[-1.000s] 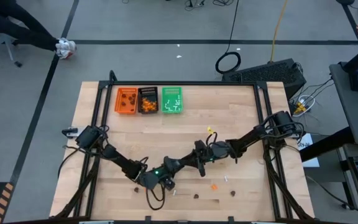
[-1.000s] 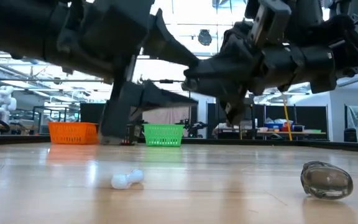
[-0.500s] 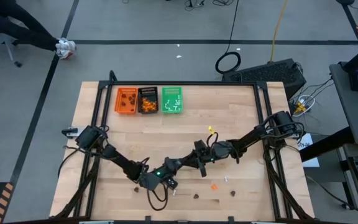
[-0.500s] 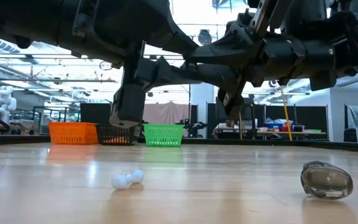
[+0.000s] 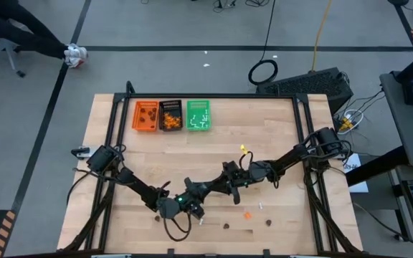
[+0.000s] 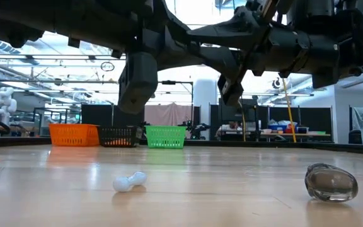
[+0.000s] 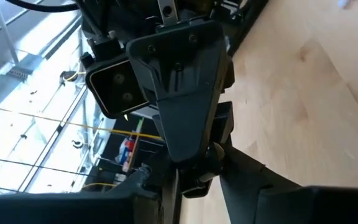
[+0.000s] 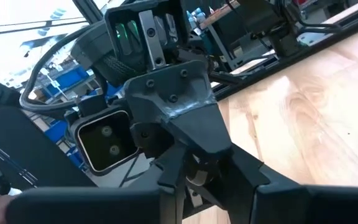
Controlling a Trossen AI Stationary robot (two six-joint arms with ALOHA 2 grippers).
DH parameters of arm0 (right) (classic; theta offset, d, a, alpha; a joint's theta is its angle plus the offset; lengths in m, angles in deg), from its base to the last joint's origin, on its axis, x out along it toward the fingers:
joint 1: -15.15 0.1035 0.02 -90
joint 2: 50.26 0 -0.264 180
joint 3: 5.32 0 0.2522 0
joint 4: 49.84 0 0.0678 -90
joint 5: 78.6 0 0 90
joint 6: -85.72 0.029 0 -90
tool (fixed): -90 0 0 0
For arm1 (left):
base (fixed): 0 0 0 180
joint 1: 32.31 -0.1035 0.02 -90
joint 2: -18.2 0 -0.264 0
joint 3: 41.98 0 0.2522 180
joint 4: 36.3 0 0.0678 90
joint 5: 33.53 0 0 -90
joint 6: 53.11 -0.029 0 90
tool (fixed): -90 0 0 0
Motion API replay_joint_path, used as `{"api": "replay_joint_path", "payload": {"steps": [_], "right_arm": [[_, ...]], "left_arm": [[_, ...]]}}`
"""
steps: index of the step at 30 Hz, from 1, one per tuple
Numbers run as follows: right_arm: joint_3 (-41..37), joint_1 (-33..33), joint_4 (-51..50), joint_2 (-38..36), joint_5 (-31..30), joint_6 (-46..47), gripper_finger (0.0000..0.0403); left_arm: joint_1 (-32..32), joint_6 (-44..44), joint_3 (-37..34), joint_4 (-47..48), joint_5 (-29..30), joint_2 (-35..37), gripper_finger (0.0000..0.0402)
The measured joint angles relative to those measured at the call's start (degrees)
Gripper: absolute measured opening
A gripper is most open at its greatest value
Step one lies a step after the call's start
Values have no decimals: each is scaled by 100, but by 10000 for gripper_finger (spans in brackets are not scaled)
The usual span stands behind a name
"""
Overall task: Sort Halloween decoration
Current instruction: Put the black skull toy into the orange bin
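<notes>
Orange tray (image 5: 145, 116), black tray (image 5: 171, 116), green tray (image 5: 198, 116) side by side at the wooden table (image 5: 278, 129) far edge.

We see three trays in a row: an orange tray (image 5: 146, 116), a black tray (image 5: 171, 115) and a green tray (image 5: 198, 116), on a pale wooden table (image 5: 264, 129). A white stick (image 6: 128, 181) and a dark brown blob (image 6: 331, 183) lie nearer; both arms are dark.

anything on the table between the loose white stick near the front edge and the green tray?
Yes: both grippers meet mid-table, left gripper facing right gripper, raised above the path from the white stick to the green tray. No object lies on the wood between.
</notes>
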Motion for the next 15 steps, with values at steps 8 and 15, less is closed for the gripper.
{"api": "replay_joint_path", "payload": {"steps": [8, 15], "right_arm": [[0, 0, 123, 0, 7, -85, 63], [0, 0, 49, 0, 7, -351, 71]], "left_arm": [[54, 14, 0, -96, 17, 7, 68], [120, 14, 4, -93, 3, 9, 68]]}}
